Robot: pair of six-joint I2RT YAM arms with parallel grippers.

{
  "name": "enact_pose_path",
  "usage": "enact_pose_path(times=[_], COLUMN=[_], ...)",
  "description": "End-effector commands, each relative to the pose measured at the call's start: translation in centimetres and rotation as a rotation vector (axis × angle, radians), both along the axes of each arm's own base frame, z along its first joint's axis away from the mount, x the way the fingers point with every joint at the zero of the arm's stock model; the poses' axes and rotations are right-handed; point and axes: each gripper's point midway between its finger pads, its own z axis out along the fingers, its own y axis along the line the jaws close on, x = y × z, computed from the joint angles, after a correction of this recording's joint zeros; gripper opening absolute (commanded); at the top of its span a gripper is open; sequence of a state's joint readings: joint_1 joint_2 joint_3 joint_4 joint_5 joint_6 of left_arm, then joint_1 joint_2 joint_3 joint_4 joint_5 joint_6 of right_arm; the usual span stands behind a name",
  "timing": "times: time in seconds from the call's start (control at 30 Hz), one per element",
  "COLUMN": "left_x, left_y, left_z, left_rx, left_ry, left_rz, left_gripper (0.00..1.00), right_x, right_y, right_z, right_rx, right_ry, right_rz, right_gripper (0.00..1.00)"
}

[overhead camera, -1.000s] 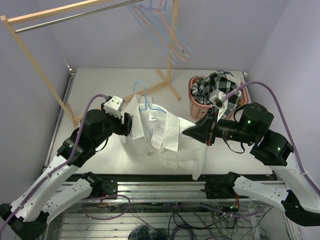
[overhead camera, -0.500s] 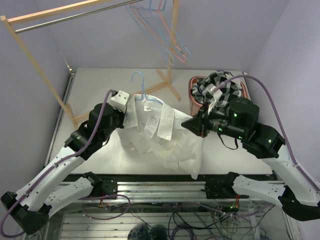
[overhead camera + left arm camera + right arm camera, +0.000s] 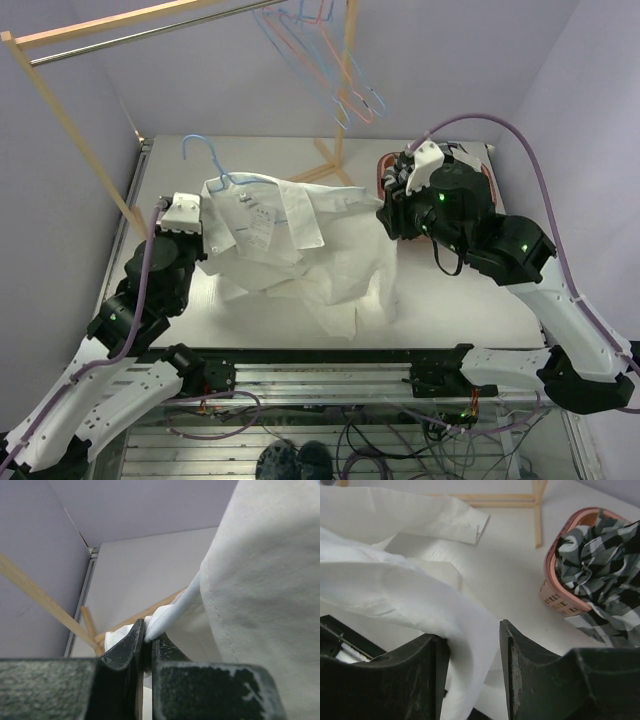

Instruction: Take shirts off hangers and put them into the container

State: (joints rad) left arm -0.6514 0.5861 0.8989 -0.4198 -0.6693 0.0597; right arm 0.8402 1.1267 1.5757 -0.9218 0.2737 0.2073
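White shirt (image 3: 300, 235) swung left | left gripper (image 3: 148, 632) clamps it | right gripper (image 3: 471, 632) parted | 1 checked shirt (image 3: 600, 565) in 1 basket (image 3: 549, 567)

Left gripper (image 3: 147, 636): now clamped on a fold of the white shirt (image 3: 300, 230); a second ago it is open beside the collar, farther right.
Right gripper (image 3: 470, 650): jaws now parted, cloth loose between them; earlier pinched shut. Sits nearer the basket (image 3: 551, 580) than before.
White shirt: pulled wider, shifted left.
Blue hanger (image 3: 218, 168): carried left with the shirt.
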Motion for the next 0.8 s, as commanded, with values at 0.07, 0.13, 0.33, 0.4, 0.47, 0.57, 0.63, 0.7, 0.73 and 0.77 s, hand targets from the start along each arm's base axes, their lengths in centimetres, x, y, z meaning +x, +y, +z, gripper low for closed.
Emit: enact_pose_path(times=[0.07,0.13,0.33,0.4,0.47,0.57,0.63,0.7,0.73,0.77], left_x=[1.3,1.7,1.8,1.8,1.8,2.0,2.2,2.4,2.5,2.5], left_y=[-0.6,-1.1,-1.0,-0.8,-0.8,-0.6,-0.8,-1.0,-1.1,-1.1], left_z=[-1.1,-1.6,-2.0,-2.0,-2.1,-2.4,-2.8,-3.1,-3.2,-3.2], left_rx=[-0.018,-0.004,0.002,0.002,0.002,0.013,0.022,0.03,0.033,0.033], left_ry=[0.048,0.075,0.086,0.085,0.089,0.107,0.125,0.14,0.144,0.145], left_rz=[0.04,0.03,0.047,0.053,0.06,0.085,0.086,0.083,0.08,0.078], left_gripper=[0.07,0.07,0.07,0.07,0.07,0.07,0.07,0.07,0.07,0.07], right_x=[0.5,0.5,1.7,1.6,1.6,1.2,1.2,1.8,2.0,2.2], right_y=[1.8,3.4,6.4,6.7,6.6,6.6,6.3,5.2,4.7,4.1], right_z=[2.2,2.8,3.2,2.8,2.3,2.1,2.5,3.8,5.0,5.9], right_rx=[0.031,0.074,0.092,0.095,0.106,0.128,0.131,0.123,0.128,0.132], right_ry=[-0.045,-0.05,-0.033,-0.018,-0.015,-0.023,-0.04,-0.074,-0.1,-0.124], right_rz=[0.063,0.12,0.18,0.187,0.179,0.189,0.182,0.126,0.101,0.073], right_gripper=[0.44,0.46,0.53,0.54,0.55,0.55,0.56,0.58,0.6,0.64])
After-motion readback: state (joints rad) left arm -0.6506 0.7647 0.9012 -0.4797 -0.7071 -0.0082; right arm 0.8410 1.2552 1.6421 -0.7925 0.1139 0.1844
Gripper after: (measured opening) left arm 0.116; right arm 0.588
